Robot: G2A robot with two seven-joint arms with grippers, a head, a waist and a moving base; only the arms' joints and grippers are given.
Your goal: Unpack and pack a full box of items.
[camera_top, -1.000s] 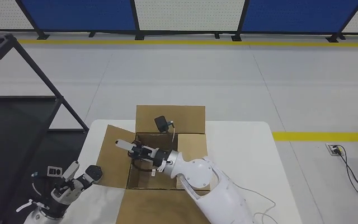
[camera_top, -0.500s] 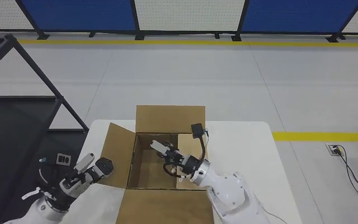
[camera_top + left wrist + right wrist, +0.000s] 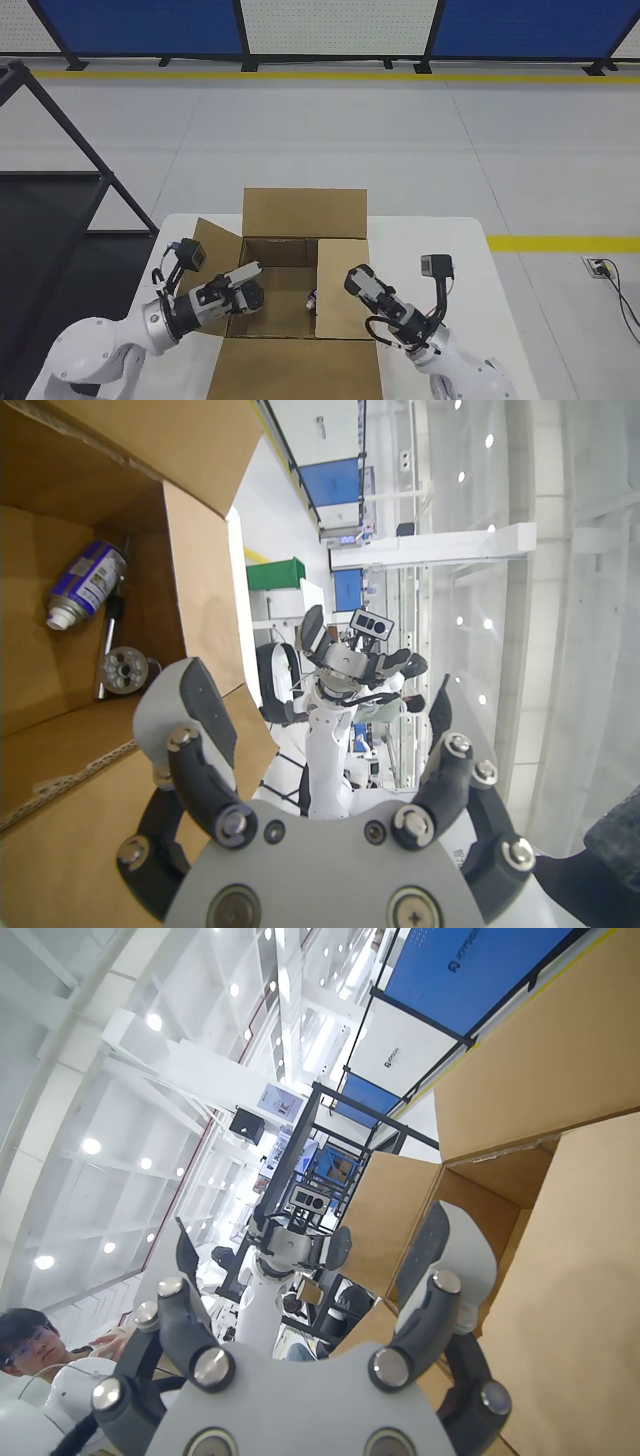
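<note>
At the centre of the top view you see the cardboard box [image 3: 305, 212] standing on the white worktop [image 3: 440, 250]. It is plain brown, with its flaps undone and its mouth open. On its floor, as your left wrist view shows, a spray can [image 3: 87, 582] lies on its side, with a blue-and-white label and a white cap. Just beside it lies a metal tool [image 3: 122, 662] with a round, holed head and a thin shaft. Your left hand [image 3: 245, 287] hovers at the box's left edge in the top view, just past the left flap. Its two fingers [image 3: 205, 695] are spread wide, gripping nothing and touching nothing. Your right hand [image 3: 362, 283] hangs over the right flap, right of the opening in that same view, its fingers likewise splayed apart and empty. Both hands are near the rim, on opposite sides of the opening, well apart from the can and the tool inside.
</note>
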